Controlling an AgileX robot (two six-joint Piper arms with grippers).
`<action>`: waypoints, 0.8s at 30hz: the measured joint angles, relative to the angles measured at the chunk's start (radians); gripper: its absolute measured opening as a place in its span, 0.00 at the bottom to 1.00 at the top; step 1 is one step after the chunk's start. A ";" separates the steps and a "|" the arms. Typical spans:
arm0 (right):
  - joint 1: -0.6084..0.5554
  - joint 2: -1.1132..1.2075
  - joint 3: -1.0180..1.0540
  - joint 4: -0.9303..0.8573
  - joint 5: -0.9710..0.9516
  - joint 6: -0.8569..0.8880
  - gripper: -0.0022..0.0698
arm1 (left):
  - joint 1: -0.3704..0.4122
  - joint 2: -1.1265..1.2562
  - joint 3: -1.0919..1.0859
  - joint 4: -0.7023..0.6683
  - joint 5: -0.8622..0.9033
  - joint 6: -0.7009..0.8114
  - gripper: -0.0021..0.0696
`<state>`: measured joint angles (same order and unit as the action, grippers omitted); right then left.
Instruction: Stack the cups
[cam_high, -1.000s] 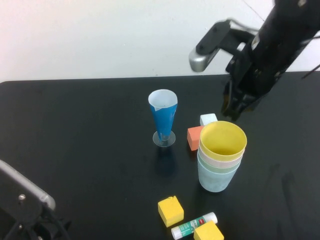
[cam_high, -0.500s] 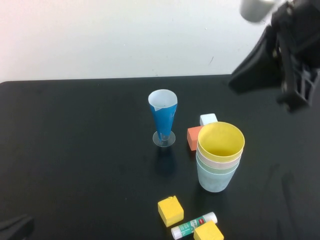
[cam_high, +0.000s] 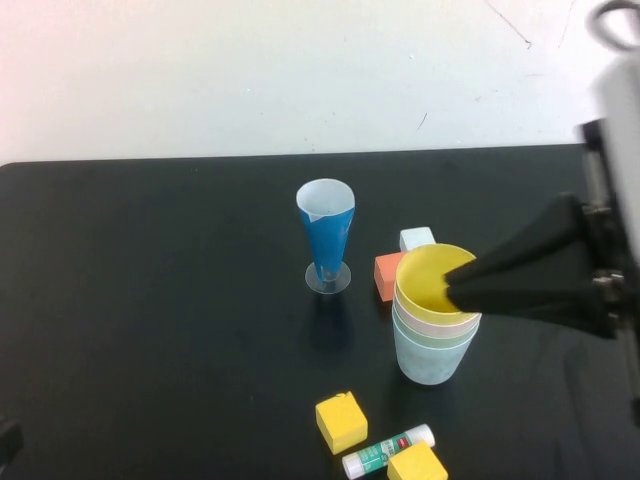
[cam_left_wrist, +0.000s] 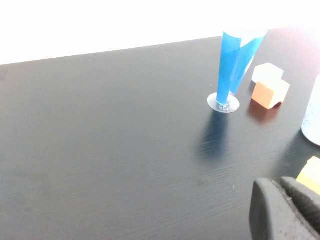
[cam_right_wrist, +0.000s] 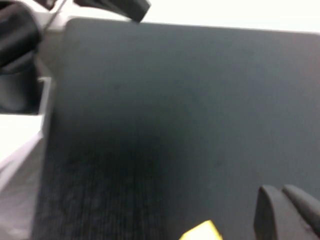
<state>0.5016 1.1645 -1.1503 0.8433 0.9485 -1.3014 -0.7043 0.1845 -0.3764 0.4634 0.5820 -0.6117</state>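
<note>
On a matte black counter (cam_high: 150, 300), the left tool (cam_left_wrist: 285, 210) sat low at the near left edge, well apart from the work; dark finger pads (cam_left_wrist: 267, 210) showed in its wrist view, lying pressed together with nothing between them. Near the middle stood a tall narrow blue cone cup on a clear round foot (cam_high: 326, 236), upright and alone. Just to its right lay a small orange cube (cam_high: 388, 275) with a small pale white cube (cam_high: 416, 238) behind it, the two touching or nearly so. Beside them rose the four wide tapered plastic tumblers (cam_high: 434, 325), nested upright into one stack: yellow innermost on top, then pink and pale green rims, light blue outermost at the bottom. In front of the stack lay a yellow foam cube (cam_high: 341, 421), a white glue stick with a green label (cam_high: 388, 451) lying on its side, and a second yellow block (cam_high: 416, 465) touching the stick at the near edge. The right tool (cam_high: 470, 285) hung close to the camera at far right, dark and wedge-shaped, its tip overlapping the stack's right rim in the high view; whether it touched the cups could not be told. Its pads lay together, empty.
</note>
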 joint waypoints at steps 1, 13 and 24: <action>0.000 -0.033 0.024 0.002 -0.028 -0.008 0.03 | 0.000 0.000 0.000 0.000 0.000 0.000 0.03; 0.000 -0.411 0.254 -0.007 -0.172 0.033 0.03 | 0.000 0.000 0.000 0.000 0.001 0.000 0.03; 0.000 -0.644 0.390 -0.088 -0.105 0.174 0.03 | 0.000 0.000 0.000 0.000 0.001 -0.002 0.03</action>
<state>0.5016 0.5202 -0.7600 0.7556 0.8430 -1.1272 -0.7043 0.1845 -0.3764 0.4634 0.5825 -0.6134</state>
